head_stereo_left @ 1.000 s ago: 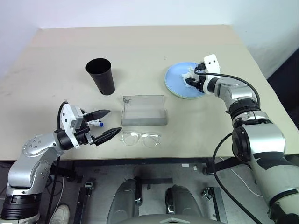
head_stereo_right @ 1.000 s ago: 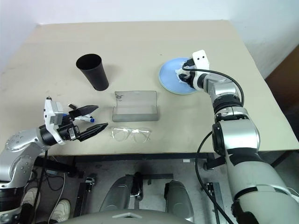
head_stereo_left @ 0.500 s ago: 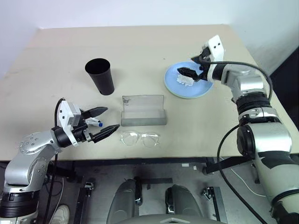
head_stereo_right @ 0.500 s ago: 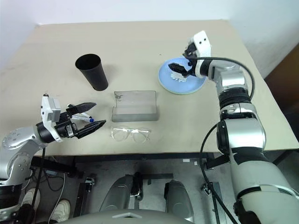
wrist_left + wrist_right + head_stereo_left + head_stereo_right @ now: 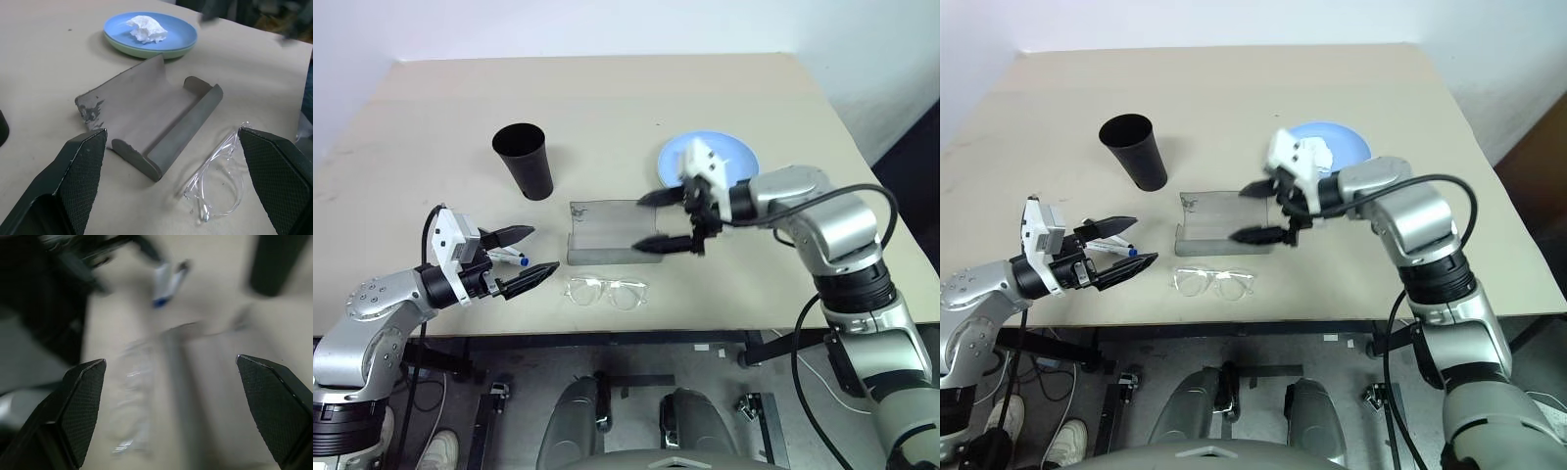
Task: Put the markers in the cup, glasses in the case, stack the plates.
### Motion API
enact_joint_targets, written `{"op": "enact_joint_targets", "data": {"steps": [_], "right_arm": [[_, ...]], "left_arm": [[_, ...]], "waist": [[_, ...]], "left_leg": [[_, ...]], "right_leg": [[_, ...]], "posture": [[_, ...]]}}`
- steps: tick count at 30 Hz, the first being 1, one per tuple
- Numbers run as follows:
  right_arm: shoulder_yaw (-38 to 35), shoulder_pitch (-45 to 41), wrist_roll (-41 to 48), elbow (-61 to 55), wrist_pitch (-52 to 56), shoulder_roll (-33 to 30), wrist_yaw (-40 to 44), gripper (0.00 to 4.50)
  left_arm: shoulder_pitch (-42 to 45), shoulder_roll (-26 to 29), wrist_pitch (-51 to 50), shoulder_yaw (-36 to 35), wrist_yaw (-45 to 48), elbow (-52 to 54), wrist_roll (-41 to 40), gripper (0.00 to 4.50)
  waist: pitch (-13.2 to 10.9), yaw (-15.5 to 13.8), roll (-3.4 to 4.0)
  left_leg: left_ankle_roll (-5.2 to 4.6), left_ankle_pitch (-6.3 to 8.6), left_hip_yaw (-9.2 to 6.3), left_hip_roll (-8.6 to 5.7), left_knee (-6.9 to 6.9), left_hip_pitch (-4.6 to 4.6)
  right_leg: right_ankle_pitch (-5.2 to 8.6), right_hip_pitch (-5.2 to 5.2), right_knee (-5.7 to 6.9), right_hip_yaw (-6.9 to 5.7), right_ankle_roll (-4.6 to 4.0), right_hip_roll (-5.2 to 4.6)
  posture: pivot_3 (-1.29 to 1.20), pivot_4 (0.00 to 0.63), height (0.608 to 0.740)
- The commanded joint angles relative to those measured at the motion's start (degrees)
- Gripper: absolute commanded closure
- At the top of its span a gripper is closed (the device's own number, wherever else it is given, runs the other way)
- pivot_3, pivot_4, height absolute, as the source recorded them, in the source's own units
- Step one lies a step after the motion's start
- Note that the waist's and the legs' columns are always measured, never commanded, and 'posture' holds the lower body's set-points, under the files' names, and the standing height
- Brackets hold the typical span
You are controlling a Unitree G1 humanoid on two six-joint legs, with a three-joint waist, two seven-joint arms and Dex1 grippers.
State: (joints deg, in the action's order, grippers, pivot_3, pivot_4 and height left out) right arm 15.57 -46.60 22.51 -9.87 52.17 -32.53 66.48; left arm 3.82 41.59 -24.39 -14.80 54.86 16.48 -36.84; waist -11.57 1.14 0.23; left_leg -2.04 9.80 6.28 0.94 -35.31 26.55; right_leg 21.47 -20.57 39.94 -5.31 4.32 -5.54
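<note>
A beige desk (image 5: 607, 108) is seen against a white wall. The open case (image 5: 615, 235) lies mid-desk, with the glasses (image 5: 606, 291) just nearer, the cup (image 5: 525, 160) far left, stacked plates (image 5: 736, 157) far right, and what are probably the markers (image 5: 512, 258) at the left. Both the left end effector (image 5: 525, 255) and the right end effector (image 5: 658, 219) are held spread wide and empty.
</note>
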Motion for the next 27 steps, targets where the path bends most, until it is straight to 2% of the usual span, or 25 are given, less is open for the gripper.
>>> {"op": "enact_joint_targets", "data": {"steps": [1, 9, 20, 27], "right_arm": [[2.01, -0.26, 2.29, -3.12, 4.24, -0.05, -0.36, 0.02], [8.68, -3.40, 1.27, 3.39, 9.19, 3.84, -2.64, 0.02], [13.95, -8.45, 1.52, 11.12, 9.65, 8.03, 0.74, 0.02], [19.06, -11.44, -2.24, 18.62, 5.65, 9.15, 4.19, 0.02]], "left_arm": [[0.58, 0.33, -0.24, -0.95, -0.59, 1.65, -0.62, 0.00], [2.03, 0.20, -1.30, -0.30, -0.75, 1.51, -0.98, 0.00], [0.26, -0.52, 1.35, -0.29, 1.54, -0.20, 0.24, 0.00], [-1.89, -2.21, 3.03, -0.25, 1.25, 0.43, 0.67, 0.00]], "waist": [[0.00, -0.05, 0.00], [0.02, 0.07, -0.04], [0.02, 0.04, -0.06], [0.03, 0.07, -0.10]], "left_leg": [[0.01, 0.00, 0.00, -0.01, 0.00, 0.00], [0.03, -0.03, 0.00, -0.02, 0.02, 0.00], [0.21, -0.16, 0.01, -0.03, 0.02, -0.02], [0.22, -0.16, 0.02, -0.03, 0.02, -0.02]], "right_leg": [[0.00, 0.01, -0.02, 0.00, 0.00, 0.00], [-0.01, 0.04, -0.06, -0.02, -0.01, 0.00], [-0.01, 0.07, -0.04, -0.04, 0.00, 0.03], [-0.01, 0.06, -0.05, -0.04, 0.00, 0.03]], "posture": [[0.00, 0.150, 0.707], [0.00, 0.150, 0.707], [0.00, 0.150, 0.707], [0.00, 0.150, 0.707]]}}
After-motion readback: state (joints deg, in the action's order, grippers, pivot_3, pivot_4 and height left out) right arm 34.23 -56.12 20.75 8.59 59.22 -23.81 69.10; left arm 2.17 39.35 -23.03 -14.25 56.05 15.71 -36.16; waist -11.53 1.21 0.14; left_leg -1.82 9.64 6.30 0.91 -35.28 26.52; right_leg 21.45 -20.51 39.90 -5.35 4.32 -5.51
